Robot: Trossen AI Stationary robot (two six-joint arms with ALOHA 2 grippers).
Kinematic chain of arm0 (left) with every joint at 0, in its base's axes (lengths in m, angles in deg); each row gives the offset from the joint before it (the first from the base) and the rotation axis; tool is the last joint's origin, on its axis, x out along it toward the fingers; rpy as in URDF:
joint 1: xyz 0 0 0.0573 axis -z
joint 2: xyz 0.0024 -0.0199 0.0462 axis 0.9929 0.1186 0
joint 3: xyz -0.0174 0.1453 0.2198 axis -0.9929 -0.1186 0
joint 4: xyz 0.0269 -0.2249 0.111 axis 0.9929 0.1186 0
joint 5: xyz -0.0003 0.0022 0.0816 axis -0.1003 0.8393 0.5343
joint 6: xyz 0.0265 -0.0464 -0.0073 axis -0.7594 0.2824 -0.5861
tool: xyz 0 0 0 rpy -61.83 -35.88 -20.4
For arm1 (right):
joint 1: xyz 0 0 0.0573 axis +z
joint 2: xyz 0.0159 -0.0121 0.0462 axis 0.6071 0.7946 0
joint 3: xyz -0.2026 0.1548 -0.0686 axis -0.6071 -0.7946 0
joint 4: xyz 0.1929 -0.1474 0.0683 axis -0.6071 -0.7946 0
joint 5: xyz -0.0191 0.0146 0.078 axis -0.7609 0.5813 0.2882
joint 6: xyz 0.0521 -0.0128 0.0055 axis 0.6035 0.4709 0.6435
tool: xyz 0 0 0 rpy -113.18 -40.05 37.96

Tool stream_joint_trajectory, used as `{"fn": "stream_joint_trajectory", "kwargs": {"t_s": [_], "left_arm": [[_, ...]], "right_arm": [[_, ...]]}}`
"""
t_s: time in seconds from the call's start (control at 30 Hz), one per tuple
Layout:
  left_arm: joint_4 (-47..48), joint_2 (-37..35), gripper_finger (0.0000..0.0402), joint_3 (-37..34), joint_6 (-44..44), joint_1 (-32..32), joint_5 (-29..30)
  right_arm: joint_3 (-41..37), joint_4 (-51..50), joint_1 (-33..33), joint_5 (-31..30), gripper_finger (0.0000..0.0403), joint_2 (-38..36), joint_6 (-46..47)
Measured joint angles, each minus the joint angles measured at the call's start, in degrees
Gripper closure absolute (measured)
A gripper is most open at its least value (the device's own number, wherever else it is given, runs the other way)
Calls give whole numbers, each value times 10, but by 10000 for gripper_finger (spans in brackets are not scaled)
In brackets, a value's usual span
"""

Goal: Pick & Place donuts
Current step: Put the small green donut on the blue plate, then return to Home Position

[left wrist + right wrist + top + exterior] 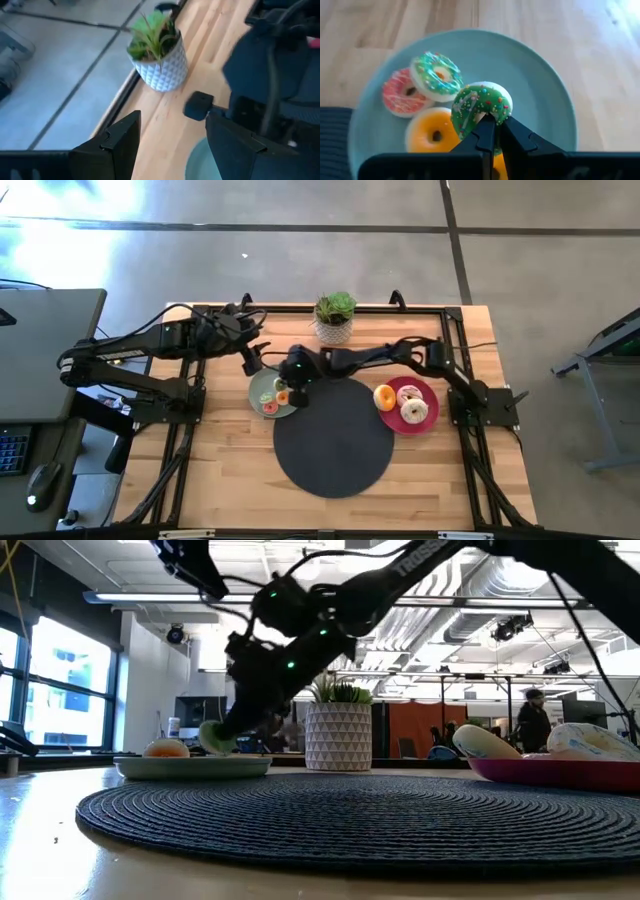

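Note:
My right gripper (pixel 492 122) reaches over the grey-green plate (pixel 545 85) and is shut on a green sprinkled donut (pixel 481 102). On the plate lie a pink donut (pixel 400 92), a teal-frosted donut (pixel 436 74) and a yellow-orange donut (pixel 432 132). In the low view the green donut (pixel 212 737) sits just over the plate's rim (pixel 195 767). The red plate (pixel 431 402) holds a yellow-orange donut (pixel 384 397), a pink one (pixel 410 393) and a white one (pixel 414 412). My left gripper (pixel 172 135) hovers open by the grey-green plate's far-left side. My right gripper pinches the green donut between its two shut fingers (pixel 485 131) on the ring's near part (pixel 490 114), beside its hole, coming slanting down from the table's right. The donut stands tilted on edge over the plate; whether its lower edge touches, I cannot tell.
A big black round mat (pixel 333 436) lies between the two plates. A white patterned pot with a green plant (pixel 334 318) stands at the table's far edge, close behind both grippers. Bare wood shows along the near edge and beside the mat.

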Motion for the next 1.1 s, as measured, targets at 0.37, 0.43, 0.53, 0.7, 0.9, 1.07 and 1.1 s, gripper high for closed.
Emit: {"fn": "stream_joint_trajectory", "kwargs": {"t_s": [0.37,0.43,0.53,0.7,0.9,1.07,1.1], "left_arm": [[63,0,188,0,47,0,-8],[68,0,188,0,55,0,-8],[67,0,188,0,58,0,-19],[70,0,188,0,63,0,-22],[116,0,188,0,119,0,-4],[171,-18,188,0,158,0,37],[178,-28,188,0,166,0,40]], "right_arm": [[80,-85,-5,-2,336,41,-60],[80,-83,-5,-12,313,41,-59],[80,-80,-7,-17,277,41,-58],[80,-77,-7,-35,232,40,-51],[80,-123,-1,-60,220,7,-66],[80,-209,2,-54,223,-69,-56],[80,-232,2,-50,223,-90,-48]]}}
